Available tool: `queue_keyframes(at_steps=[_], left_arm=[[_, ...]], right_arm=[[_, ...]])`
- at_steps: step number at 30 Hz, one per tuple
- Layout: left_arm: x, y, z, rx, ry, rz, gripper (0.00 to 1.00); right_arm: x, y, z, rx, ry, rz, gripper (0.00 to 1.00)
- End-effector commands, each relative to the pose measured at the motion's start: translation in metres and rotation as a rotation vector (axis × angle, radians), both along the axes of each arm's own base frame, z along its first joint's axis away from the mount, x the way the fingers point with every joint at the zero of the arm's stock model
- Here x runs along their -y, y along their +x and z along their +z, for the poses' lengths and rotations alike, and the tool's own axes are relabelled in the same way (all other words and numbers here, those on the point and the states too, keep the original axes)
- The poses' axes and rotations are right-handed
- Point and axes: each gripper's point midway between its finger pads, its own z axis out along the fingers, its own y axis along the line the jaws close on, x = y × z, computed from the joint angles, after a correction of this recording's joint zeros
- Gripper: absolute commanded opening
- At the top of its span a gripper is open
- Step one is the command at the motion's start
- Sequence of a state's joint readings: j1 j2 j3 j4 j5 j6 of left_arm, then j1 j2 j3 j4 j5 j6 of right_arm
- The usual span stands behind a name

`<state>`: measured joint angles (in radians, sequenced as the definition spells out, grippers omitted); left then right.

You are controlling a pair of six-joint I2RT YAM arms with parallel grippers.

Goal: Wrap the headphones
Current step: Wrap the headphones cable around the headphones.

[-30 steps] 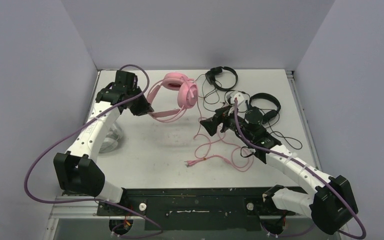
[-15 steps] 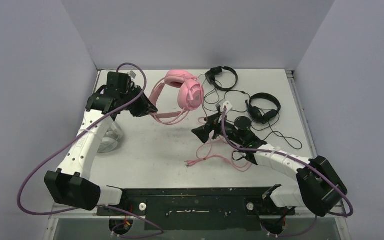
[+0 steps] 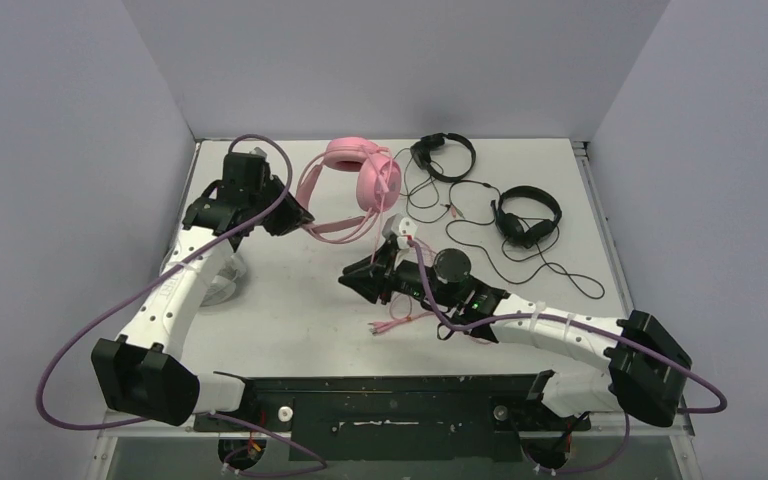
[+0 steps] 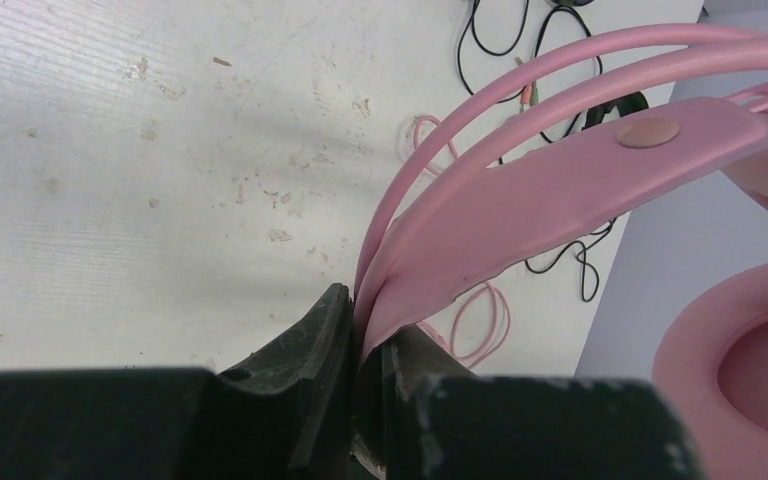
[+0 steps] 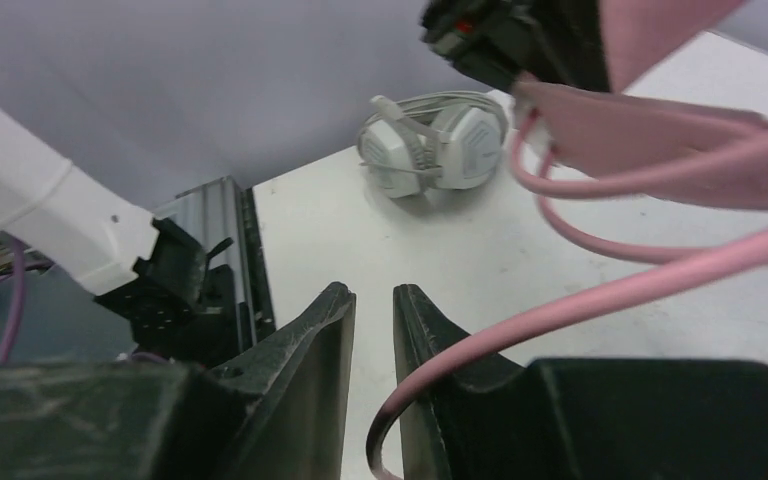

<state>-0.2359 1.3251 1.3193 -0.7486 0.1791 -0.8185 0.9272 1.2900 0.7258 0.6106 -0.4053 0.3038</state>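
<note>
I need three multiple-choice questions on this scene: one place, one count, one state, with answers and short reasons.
1. Where does the white-grey headset lie?
A. at the table's left edge, beside the left arm
B. at the far right corner
C. in the middle

2. How many black headsets are there?
A. one
B. two
C. four

3. The left gripper is:
A. open
B. shut on a black cable
C. shut on the pink headset

Answers: 1 A, it lies by the left arm. 2 B, both lie right of the pink headset. 3 C, its jaws clamp the pink headset.
</note>
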Motion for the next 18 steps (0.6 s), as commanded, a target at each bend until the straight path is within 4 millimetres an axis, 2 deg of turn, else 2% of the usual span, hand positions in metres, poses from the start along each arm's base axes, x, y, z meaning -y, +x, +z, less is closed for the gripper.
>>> queue_keyframes(at_steps=[1, 4, 10, 13, 15, 18], left_arm=[[0.018, 0.031, 0.042, 0.193, -0.086, 0.034, 0.00], [0.029, 0.033, 0.049, 0.215, -0.123, 0.028, 0.00], [0.046, 0.029, 0.061, 0.210, -0.196, -0.019, 0.00], [0.060, 0.021, 0.074, 0.200, -0.259, -0.091, 0.00], [0.067, 0.016, 0.085, 0.207, -0.292, -0.142, 0.00], [0.077, 0.004, 0.096, 0.208, -0.329, -0.222, 0.00]], right_arm=[[-0.022, -0.022, 0.018, -0.001, 0.029, 0.037, 0.23], [-0.029, -0.024, 0.002, -0.046, 0.016, 0.049, 0.23], [-0.031, -0.022, -0.010, -0.081, 0.009, 0.036, 0.25], [-0.018, -0.015, -0.016, -0.098, 0.025, -0.012, 0.26], [-0.001, -0.008, -0.023, -0.125, 0.049, -0.044, 0.27], [0.025, 0.005, -0.022, -0.148, 0.099, -0.070, 0.28]])
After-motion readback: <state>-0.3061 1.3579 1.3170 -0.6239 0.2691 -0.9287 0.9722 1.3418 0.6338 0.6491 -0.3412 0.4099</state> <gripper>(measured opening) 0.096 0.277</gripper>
